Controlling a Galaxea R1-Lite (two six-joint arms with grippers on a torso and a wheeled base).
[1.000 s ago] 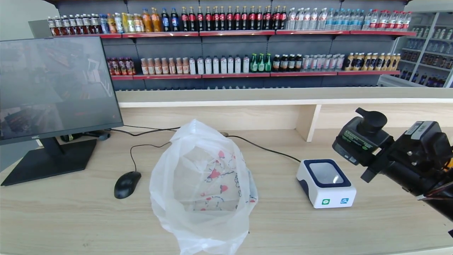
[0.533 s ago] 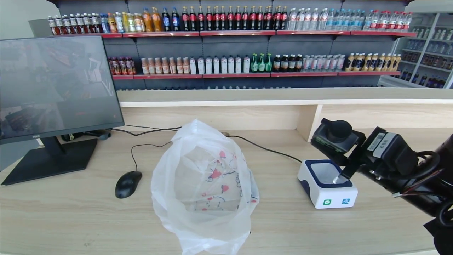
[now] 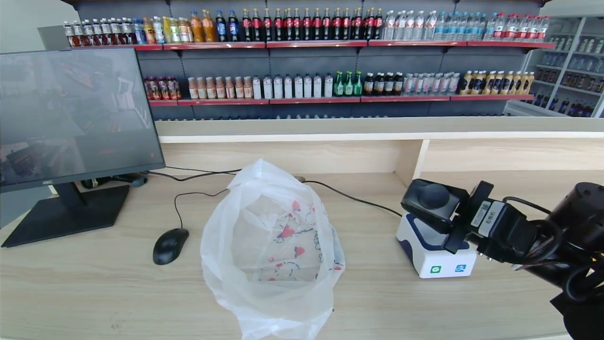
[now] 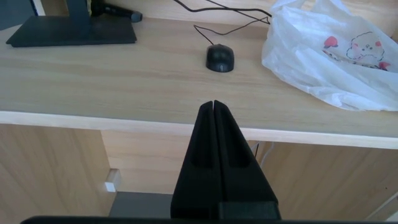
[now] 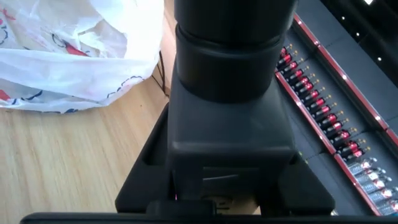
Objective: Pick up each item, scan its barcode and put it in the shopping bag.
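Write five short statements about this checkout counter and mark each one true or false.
1. The right gripper holds a black bottle above the scanner. True.
2. The shopping bag lies folded flat on the counter. False: it stands up with its mouth open.
3. The mouse sits between the monitor and the shopping bag. True.
4. The left gripper has its fingers spread wide. False: they are pressed together with nothing between them.
5. The scanner is on the monitor's side of the shopping bag. False: it is on the other side, toward the robot's right.
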